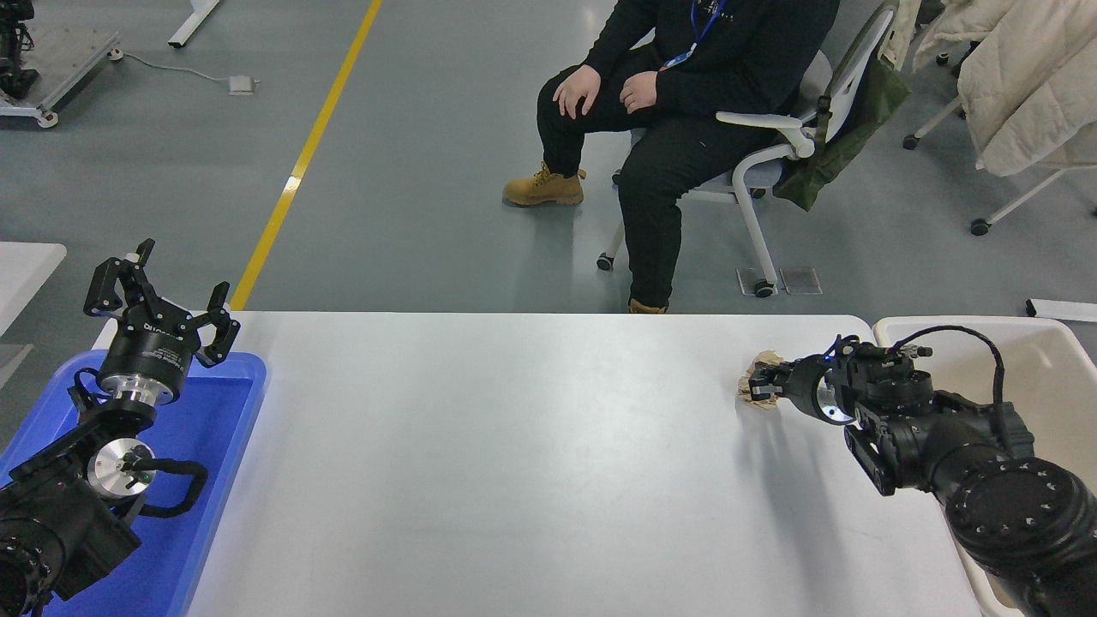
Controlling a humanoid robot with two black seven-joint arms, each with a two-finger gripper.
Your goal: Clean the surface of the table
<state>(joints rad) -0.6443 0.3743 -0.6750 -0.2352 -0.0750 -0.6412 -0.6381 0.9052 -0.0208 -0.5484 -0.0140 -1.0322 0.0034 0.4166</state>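
Observation:
The white table surface (514,446) fills the lower half of the head view. A small crumpled wad of brown paper (758,401) is at its far right, near the back edge. My right gripper (759,385) reaches in from the right and is shut on the wad, which shows above and below its black fingers. My left gripper (164,296) stays parked at the lower left, held open above the blue tray, with nothing between its fingers.
A blue plastic tray (214,411) lies at the table's left end under the left arm. A cream-white bin (1041,351) stands just off the right end. A person in black sits on a wheeled chair (771,163) beyond the far edge.

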